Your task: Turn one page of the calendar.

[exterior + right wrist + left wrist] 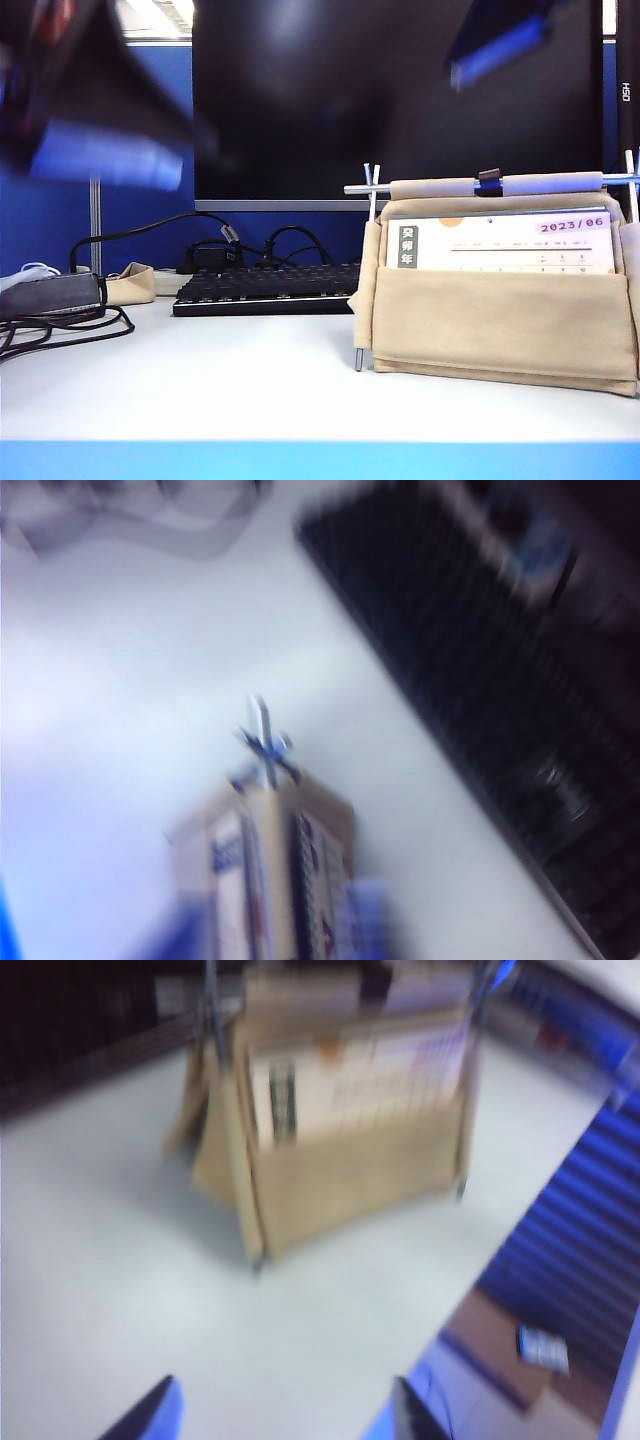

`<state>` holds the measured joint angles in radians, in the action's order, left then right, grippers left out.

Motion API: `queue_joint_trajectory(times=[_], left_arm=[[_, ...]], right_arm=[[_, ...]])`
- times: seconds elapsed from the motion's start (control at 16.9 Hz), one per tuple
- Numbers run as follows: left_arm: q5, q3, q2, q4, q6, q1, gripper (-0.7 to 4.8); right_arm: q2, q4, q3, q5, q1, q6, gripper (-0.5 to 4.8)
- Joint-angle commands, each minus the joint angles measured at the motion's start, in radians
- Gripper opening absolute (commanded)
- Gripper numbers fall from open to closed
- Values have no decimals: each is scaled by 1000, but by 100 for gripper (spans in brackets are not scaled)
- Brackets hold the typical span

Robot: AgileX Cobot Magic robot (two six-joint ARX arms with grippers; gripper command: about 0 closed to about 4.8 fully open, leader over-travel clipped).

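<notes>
Beige cloth desk calendar [500, 330] w/ silver rods stands on white table [200, 380].
Front sheet reads 2023/06. Left gripper [285, 1415] hangs above table, jaws wide apart. Right gripper [500, 45] blurry over calendar; its jaws partly open.

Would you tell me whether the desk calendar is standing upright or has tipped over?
Upright: the calendar stands on the table on its rods, with the 2023/06 sheet showing above the beige pocket.
</notes>
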<state>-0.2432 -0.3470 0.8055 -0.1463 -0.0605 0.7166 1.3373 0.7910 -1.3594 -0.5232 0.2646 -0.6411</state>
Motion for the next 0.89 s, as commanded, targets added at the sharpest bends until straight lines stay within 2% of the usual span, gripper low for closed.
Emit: queue_joint_trajectory(times=[0.06, 0.12, 0.18, 0.24, 0.3, 0.41, 0.47, 0.53, 0.65, 0.77, 0.89], left_arm=[[95, -17, -113, 0, 1, -1, 68], [169, -17, -162, 27, 2, -1, 32], [229, -17, -193, 51, 7, -1, 20], [326, -16, -256, 106, 25, -1, 20], [356, -16, -301, 147, 27, -1, 20], [362, -14, -393, 248, 11, -1, 19], [363, -13, -403, 266, -11, -1, 19], [378, -9, -417, 292, -54, -1, 19], [389, 19, -417, 278, -56, -1, 19], [407, 54, -417, 278, -60, -1, 19], [426, 98, -417, 261, -87, -1, 19]], right_arm=[[-142, -33, 14, -47, -31, 201, 18], [-206, -59, 47, -33, -34, 237, -6], [-249, -81, 76, -33, -37, 258, -6], [-332, -123, 142, -32, -39, 298, -6], [-402, -172, 208, -28, -39, 341, -6], [-615, -338, 437, 71, -38, 489, -6], [-663, -365, 490, 109, -38, 518, -6], [-785, -431, 626, 216, -38, 593, -6], [-987, -484, 841, 350, -38, 650, -6], [-1138, -505, 975, 396, -38, 657, -6], [-1329, -549, 1106, 470, -37, 736, -6]])
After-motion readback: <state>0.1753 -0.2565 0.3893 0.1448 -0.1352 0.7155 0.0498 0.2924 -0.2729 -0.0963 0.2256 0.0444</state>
